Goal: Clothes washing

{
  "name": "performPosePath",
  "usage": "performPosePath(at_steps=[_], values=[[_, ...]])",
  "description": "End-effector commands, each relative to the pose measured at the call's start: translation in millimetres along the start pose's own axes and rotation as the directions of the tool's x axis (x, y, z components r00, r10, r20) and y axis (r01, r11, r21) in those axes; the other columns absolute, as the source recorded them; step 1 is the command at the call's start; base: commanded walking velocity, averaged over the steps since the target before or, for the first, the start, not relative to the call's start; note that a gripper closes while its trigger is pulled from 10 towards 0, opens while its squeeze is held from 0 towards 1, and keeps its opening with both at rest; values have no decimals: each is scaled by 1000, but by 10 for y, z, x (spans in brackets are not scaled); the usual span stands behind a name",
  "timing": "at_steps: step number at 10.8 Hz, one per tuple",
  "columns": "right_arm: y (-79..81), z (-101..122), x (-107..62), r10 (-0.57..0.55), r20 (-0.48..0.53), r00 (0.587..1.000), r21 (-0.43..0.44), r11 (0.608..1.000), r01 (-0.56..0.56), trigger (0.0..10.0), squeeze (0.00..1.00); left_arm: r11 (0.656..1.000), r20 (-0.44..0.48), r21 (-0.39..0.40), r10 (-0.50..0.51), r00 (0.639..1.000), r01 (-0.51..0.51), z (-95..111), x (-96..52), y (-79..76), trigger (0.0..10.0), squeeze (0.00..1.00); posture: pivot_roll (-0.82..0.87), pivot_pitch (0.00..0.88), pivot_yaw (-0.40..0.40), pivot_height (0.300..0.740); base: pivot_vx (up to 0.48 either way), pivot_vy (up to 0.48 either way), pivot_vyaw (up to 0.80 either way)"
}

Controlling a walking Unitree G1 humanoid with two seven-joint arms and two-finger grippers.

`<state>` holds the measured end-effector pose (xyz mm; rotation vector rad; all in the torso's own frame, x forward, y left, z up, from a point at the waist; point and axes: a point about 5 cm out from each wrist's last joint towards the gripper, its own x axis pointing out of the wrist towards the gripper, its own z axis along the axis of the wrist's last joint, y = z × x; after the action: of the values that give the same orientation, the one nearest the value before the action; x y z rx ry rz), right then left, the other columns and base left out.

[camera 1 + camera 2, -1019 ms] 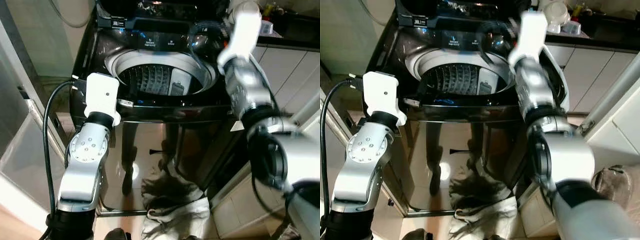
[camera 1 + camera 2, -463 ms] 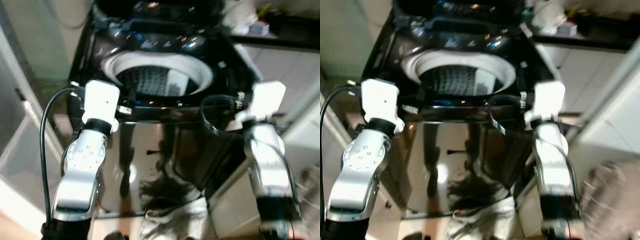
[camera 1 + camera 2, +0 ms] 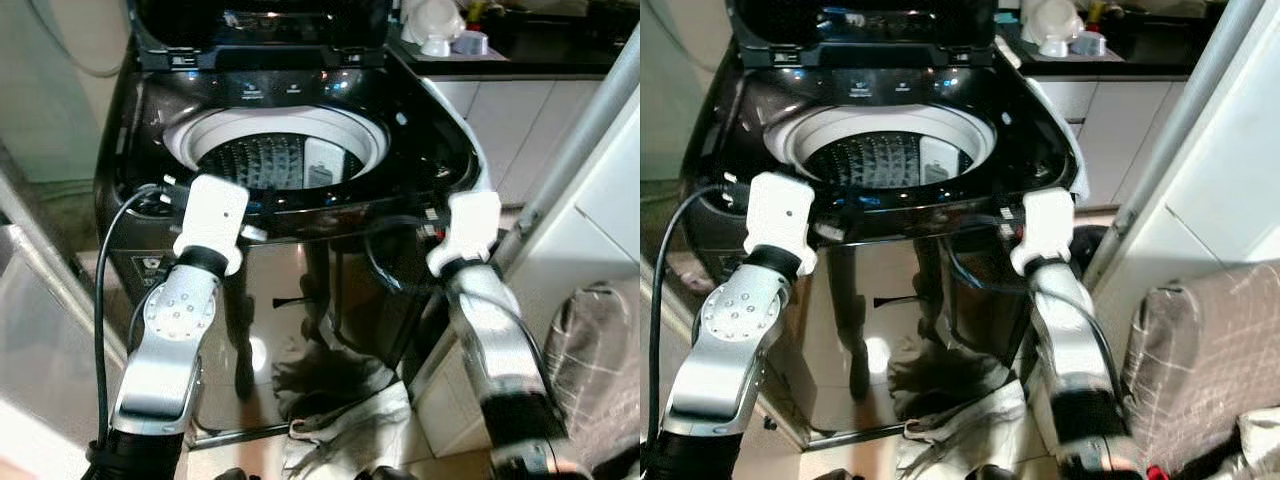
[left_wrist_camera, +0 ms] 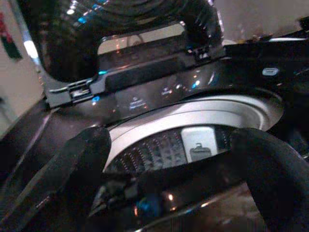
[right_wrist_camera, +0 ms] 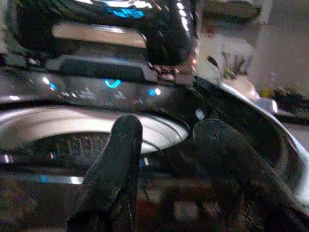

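Washing machine point(image 3: 275, 150) stands lid-up, drum empty. Clothes point(image 3: 345, 415) lie heaped on floor at its foot, well below both arms. Left gripper point(image 4: 169, 159) fingers apart, holding nothing; right gripper point(image 5: 166, 159) fingers apart, also empty, both near front rim. Risk: bending for clothes, arms could strike machine front.

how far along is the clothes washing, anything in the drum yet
Done: the washing machine has its lid up, so the drum is open, and no clothes can be seen inside it. In hand: nothing; the left gripper and right gripper are both open at the machine's front edge. Left: the clothes heap on the floor at the machine's foot needs loading, then the lid shutting and the cycle starting.
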<state>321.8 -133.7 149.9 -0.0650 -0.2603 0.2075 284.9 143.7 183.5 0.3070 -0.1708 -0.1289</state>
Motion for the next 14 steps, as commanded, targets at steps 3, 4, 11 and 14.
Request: performPosePath(at_steps=[3,4,11,14], values=[[49,-23,4,-5,-22,1000,28,1000,6,10000,0,997,-39,-60,52,998,-54,-68,26,59,10000,0,0,0,-9,732,0,0,0],[21,-9,39,-4,-25,1000,33,999,5,10000,0,993,-44,-100,65,997,-69,-77,39,51,10000,0,-16,0,-8,732,0,0,0],[9,-11,106,14,-66,998,85,996,-8,10000,0,989,-53,-113,91,994,-97,-122,41,-8,10000,0,-28,0,-27,732,-212,0,0],[-1,-37,87,15,-90,996,66,998,-9,10000,0,990,-45,-108,81,996,-86,-117,66,-29,10000,0,-33,0,-26,732,-278,0,0]])
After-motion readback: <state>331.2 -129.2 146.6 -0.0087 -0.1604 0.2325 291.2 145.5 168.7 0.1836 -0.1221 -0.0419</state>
